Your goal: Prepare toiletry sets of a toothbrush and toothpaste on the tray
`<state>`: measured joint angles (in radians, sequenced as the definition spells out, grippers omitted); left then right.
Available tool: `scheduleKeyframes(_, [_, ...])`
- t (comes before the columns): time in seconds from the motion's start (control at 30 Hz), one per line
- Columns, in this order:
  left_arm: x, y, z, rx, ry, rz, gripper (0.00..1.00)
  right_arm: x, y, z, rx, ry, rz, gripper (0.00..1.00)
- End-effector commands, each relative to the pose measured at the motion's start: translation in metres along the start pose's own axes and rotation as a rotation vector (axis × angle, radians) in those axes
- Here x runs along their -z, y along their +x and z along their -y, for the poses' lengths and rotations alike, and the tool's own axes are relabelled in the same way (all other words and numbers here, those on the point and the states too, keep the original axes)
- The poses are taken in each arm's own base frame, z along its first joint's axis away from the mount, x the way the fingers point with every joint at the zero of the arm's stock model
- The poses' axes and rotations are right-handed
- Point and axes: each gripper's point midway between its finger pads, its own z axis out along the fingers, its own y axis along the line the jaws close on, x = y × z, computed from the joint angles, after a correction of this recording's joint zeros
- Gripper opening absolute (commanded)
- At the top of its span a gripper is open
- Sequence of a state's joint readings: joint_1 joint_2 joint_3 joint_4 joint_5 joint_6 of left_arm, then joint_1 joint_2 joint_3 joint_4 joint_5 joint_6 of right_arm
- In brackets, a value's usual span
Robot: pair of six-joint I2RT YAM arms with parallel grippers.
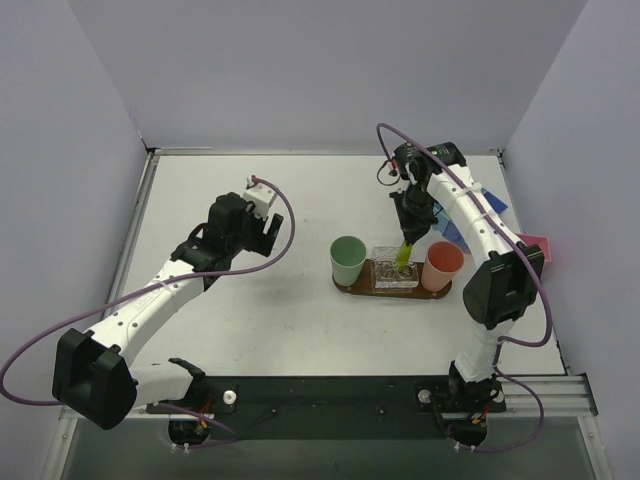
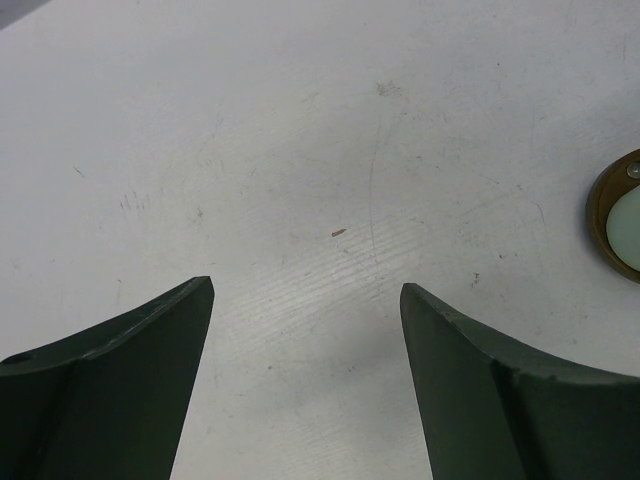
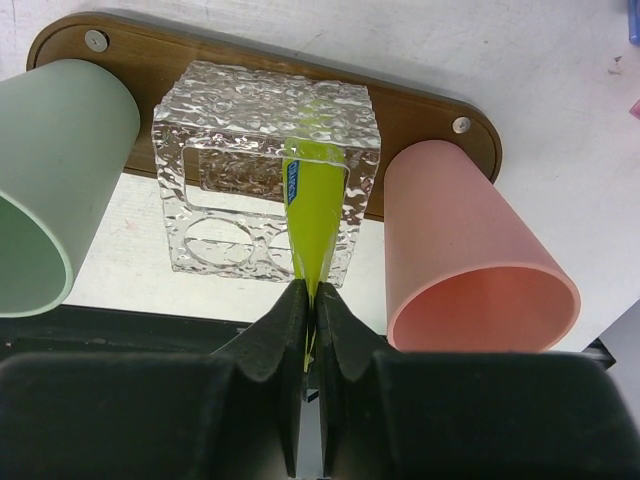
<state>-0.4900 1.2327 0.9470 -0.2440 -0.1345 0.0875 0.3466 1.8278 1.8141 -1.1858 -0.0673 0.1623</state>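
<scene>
The dark brown oval tray (image 1: 345, 286) lies right of centre and shows in the right wrist view (image 3: 420, 110) too. On it stand a mint-green cup (image 1: 347, 259), a clear textured holder (image 1: 394, 271) and a salmon-pink cup (image 1: 441, 265). My right gripper (image 1: 409, 237) is shut on the flat end of a lime-green toothpaste tube (image 3: 310, 215), which hangs upright with its lower end inside the clear holder (image 3: 230, 150). My left gripper (image 1: 262, 228) is open and empty over the bare table, left of the tray. No toothbrush is in view.
A blue bin (image 1: 455, 232) and a pink box (image 1: 535, 247) lie at the right edge, mostly hidden behind my right arm. The tray's end with the mint cup shows at the right edge of the left wrist view (image 2: 615, 225).
</scene>
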Motion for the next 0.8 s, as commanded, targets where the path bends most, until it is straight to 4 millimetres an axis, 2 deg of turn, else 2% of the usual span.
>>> scheduleKeyframes(0.0, [0.004, -0.017, -0.002, -0.003, -0.011, 0.047, 0.86, -0.003, 0.004, 0.006, 0.004, 0.03, -0.02, 0.05])
scheduleKeyframes(0.33, [0.004, -0.018, -0.002, -0.008, -0.014, 0.048, 0.86, -0.003, 0.002, 0.005, -0.002, 0.023, -0.014, 0.17])
scheduleKeyframes(0.57, [0.005, -0.019, -0.002, -0.001, -0.015, 0.055, 0.86, 0.013, -0.005, 0.0, -0.01, -0.008, 0.043, 0.31])
scheduleKeyframes(0.77, [0.005, -0.023, -0.002, 0.016, -0.015, 0.076, 0.86, 0.039, -0.015, -0.003, -0.022, -0.045, 0.133, 0.39])
